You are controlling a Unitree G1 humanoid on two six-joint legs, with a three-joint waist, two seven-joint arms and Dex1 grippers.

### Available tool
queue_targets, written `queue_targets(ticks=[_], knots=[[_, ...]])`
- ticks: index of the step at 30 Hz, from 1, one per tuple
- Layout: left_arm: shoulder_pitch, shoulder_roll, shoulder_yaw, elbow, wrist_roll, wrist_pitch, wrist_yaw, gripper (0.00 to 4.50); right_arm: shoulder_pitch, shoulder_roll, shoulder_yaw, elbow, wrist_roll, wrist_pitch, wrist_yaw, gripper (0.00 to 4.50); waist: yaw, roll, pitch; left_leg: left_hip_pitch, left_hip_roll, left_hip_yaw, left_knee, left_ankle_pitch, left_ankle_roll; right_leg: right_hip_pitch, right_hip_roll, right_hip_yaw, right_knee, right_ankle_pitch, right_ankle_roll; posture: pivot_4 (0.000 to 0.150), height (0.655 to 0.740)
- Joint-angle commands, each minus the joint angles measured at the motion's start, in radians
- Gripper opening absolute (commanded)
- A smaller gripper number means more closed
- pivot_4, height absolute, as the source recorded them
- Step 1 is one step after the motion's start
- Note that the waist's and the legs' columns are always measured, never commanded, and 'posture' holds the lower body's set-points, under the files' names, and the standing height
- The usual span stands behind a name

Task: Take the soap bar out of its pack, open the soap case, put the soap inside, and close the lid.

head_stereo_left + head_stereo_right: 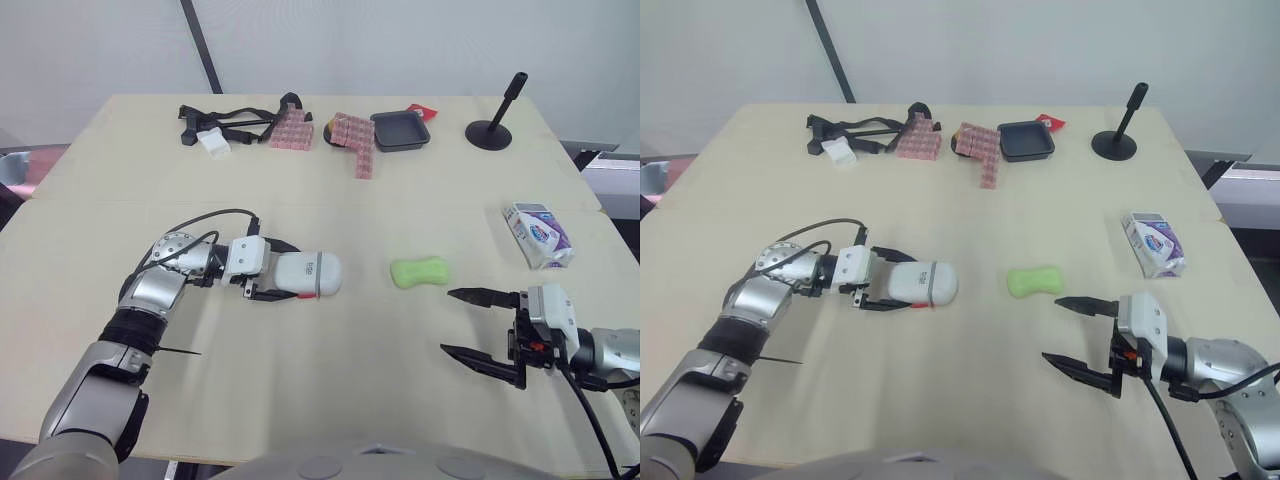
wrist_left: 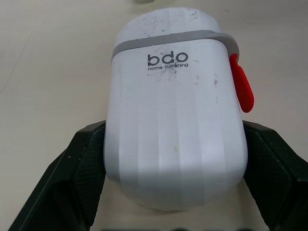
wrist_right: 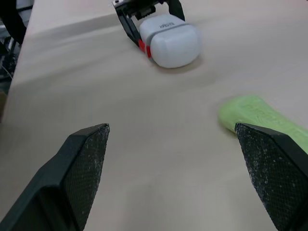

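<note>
While your left gripper [image 1: 282,272] is clamped on the case [image 1: 312,274], one black finger pressed to each flank, the case lies on its side on the pale matte table [image 1: 350,200]. It is smooth white plastic, a rounded capsule with faint lengthwise ribs. A grey band circles it near the far end, and a red tab sits on the flank facing 6 o'clock. Its long axis runs 9 to 3, with the domed end toward 3 o'clock and the lid closed.

At 3 o'clock from that end, and apart from it, you have the soap [image 1: 419,271]. It is a bare green bar, waisted like a peanut and lying flat, with its long axis also close to 9 to 3. The white-and-purple pack [image 1: 538,235] lies at 2 o'clock from the soap, well apart. Your right gripper [image 1: 447,320] is at 5 o'clock from the soap. Its grainy black fingers point toward 9 o'clock, jaws wide apart and empty.
</note>
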Motion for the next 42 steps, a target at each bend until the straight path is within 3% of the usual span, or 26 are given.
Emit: queue_targets(ticks=[1, 5, 7, 11, 15, 24, 42], knots=[[0.017, -0.011, 0.034, -0.086, -0.036, -0.085, 0.039, 3.47, -0.051, -0.053, -0.051, -0.105, 0.243, 0.261, -0.140, 4.50, 0.000, 0.000, 0.000, 0.000, 0.000, 0.000, 0.000, 0.000, 0.000, 0.000, 0.000, 0.000, 0.000, 0.000, 0.000, 0.150, 0.7400], [0.046, -0.037, 0.026, -0.176, -0.031, -0.121, 0.092, 3.47, -0.125, -0.115, -0.058, -0.148, 0.532, 0.522, -0.340, 4.50, 0.007, 0.000, 0.000, 0.001, 0.000, 0.000, -0.001, 0.000, 0.000, 0.001, 0.000, 0.000, -0.001, 0.000, 0.000, 0.150, 0.7400], [0.069, -0.059, 0.016, -0.242, -0.023, -0.132, 0.131, 3.47, -0.204, -0.141, -0.019, -0.128, 0.696, 0.637, -0.530, 4.50, 0.009, 0.000, 0.000, 0.001, 0.000, 0.000, -0.001, 0.000, 0.000, 0.001, 0.000, 0.000, -0.002, 0.000, 0.001, 0.150, 0.7400], [0.096, -0.081, 0.001, -0.305, 0.010, -0.161, 0.191, 3.47, -0.344, -0.108, 0.051, -0.080, 0.955, 0.684, -0.818, 4.50, 0.015, 0.000, 0.000, 0.001, 0.000, 0.000, -0.001, 0.001, -0.001, 0.001, 0.001, 0.000, -0.002, 0.001, 0.001, 0.150, 0.7400], [0.105, -0.083, -0.015, -0.321, 0.040, -0.195, 0.226, 3.47, -0.434, -0.099, 0.121, -0.061, 1.120, 0.691, -0.980, 4.50, 0.024, 0.000, 0.000, 0.001, 0.000, 0.001, -0.003, 0.003, -0.007, 0.001, 0.001, 0.000, -0.003, 0.002, 0.004, 0.150, 0.7400], [0.088, -0.080, -0.038, -0.313, 0.064, -0.216, 0.269, 3.47, -0.496, -0.114, 0.207, -0.059, 1.216, 0.716, -1.079, 4.50, 0.029, 0.000, 0.000, -0.001, 0.000, 0.000, -0.003, 0.004, -0.010, 0.001, 0.002, 0.000, -0.006, 0.003, 0.006, 0.150, 0.7400], [0.083, -0.065, -0.056, -0.310, 0.059, -0.222, 0.288, 3.47, -0.501, -0.118, 0.212, -0.059, 1.233, 0.715, -1.097, 4.50, 0.028, 0.000, 0.000, -0.002, 0.000, -0.001, -0.003, 0.003, -0.012, 0.001, 0.003, 0.000, -0.006, 0.003, 0.006, 0.150, 0.7400]])
